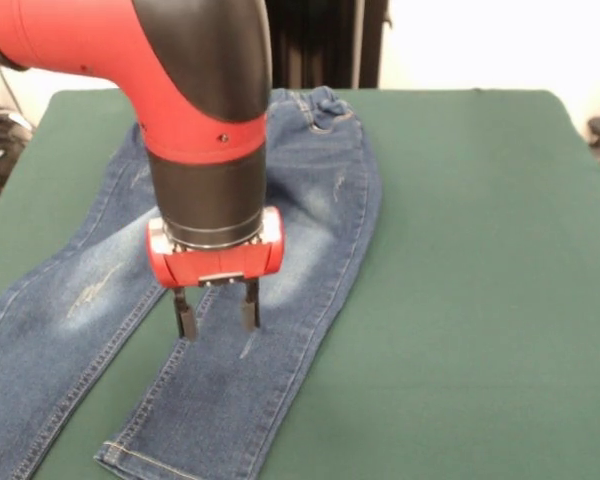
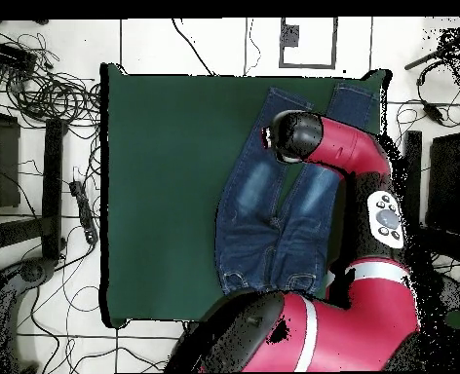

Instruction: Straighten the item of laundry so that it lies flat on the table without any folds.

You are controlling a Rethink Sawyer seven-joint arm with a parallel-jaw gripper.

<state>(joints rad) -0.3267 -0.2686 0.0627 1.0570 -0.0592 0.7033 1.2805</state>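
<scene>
The blue denim jeans (image 1: 310,190) lie spread on the dark green table (image 1: 480,250), on its left half in the front view. The waistband (image 1: 320,103) is slightly bunched at the far edge. Both legs run toward the camera, and the left leg (image 1: 50,330) leaves the picture. My gripper (image 1: 216,312) points straight down over the inner edge of the right leg (image 1: 220,400), about halfway down. It is open and empty, with its fingertips (image 1: 184,322) at or just above the denim. In the overhead view the arm (image 2: 331,146) hides the gripper and part of the jeans (image 2: 258,200).
The jeans' right leg hem (image 1: 140,458) lies near the table's front edge. Green table top (image 2: 156,195) stretches wide beside the jeans. Cables (image 2: 49,93) and dark stands (image 2: 49,185) lie on the floor off the table's side in the overhead view.
</scene>
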